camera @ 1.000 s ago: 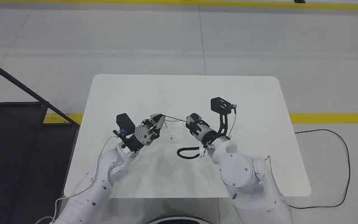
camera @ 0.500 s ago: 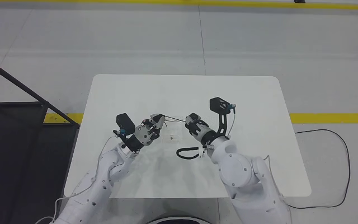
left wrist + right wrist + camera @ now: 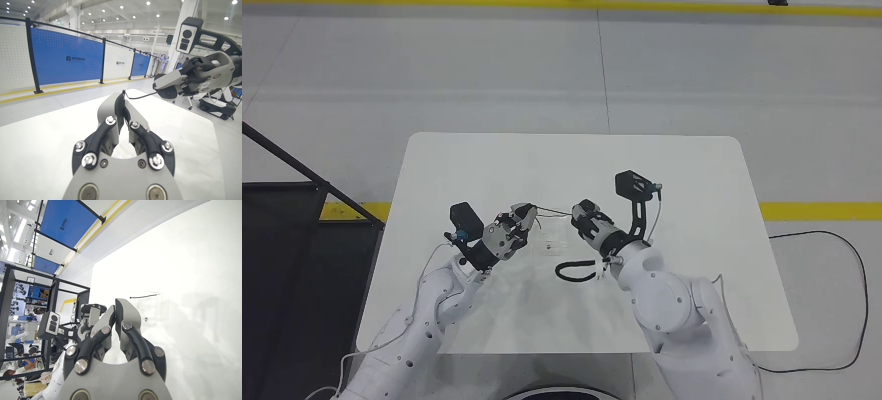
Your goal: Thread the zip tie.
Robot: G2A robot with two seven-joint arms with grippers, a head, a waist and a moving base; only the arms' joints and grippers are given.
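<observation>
A thin black zip tie (image 3: 554, 211) spans the short gap between my two grippers above the middle of the white table (image 3: 692, 170). My left gripper (image 3: 122, 96) is shut on one end of it, with the small head poking up at the fingertips. From there the strap (image 3: 140, 97) runs across to my right gripper (image 3: 155, 90), which is shut on it. A cable on my right arm curls in a black loop (image 3: 577, 270) below the right gripper (image 3: 579, 212). In the right wrist view the right gripper's pads (image 3: 118, 313) are pressed together.
A clear plastic bag (image 3: 149, 308) lies flat on the table under the grippers, with another black zip tie (image 3: 143, 296) on it. The table's far half and right side are bare white surface. A black frame stands off the table's left side.
The right arm has shifted slightly to the left and the hanging loop has moved with it. The left arm has kept still.
</observation>
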